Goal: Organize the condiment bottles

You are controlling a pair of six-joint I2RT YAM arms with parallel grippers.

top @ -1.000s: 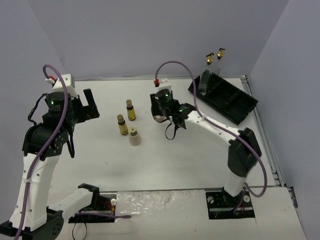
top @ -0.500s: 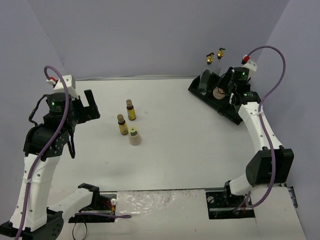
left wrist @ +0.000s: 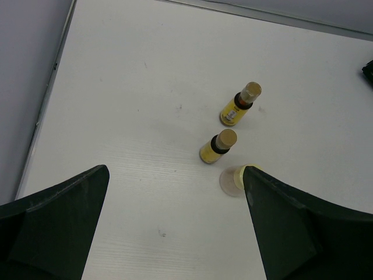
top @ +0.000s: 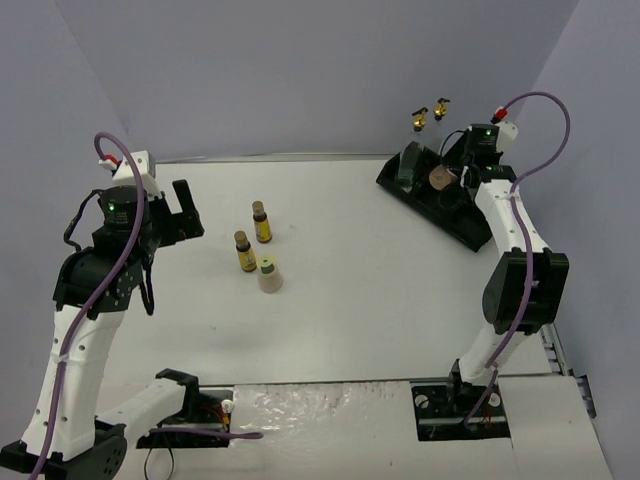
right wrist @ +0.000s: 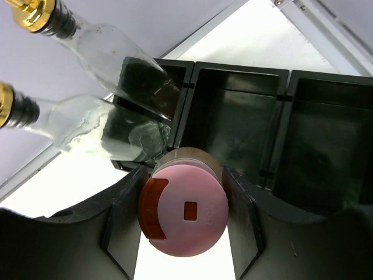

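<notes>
Over at the far right of the table (top: 350, 300), the right gripper (right wrist: 183, 201) is clamped on the pink-capped bottle (right wrist: 183, 217), one finger pressed against each side of its body just below the cap. The bottle hangs cap-up over the black tray (right wrist: 233, 116), at the tray's near edge and just beside the two clear glass bottles (right wrist: 111, 49). Those two lean in the tray's left-end compartment, their gold-and-black spouts pointing up and to the left in the right wrist view. Whether the pink-capped bottle's base touches the tray cannot be told from these views.

Meanwhile the left gripper (left wrist: 175, 172) hovers above the left side of the table with its jaws spread wide apart and nothing between them. Ahead of it, near the middle of the table, stand the two amber bottles (top: 262, 221), upright and close together but not touching. The cream-capped bottle (top: 268, 273) stands just beside the nearer amber one, on its near-right side; in the left wrist view one finger partly covers it.
</notes>
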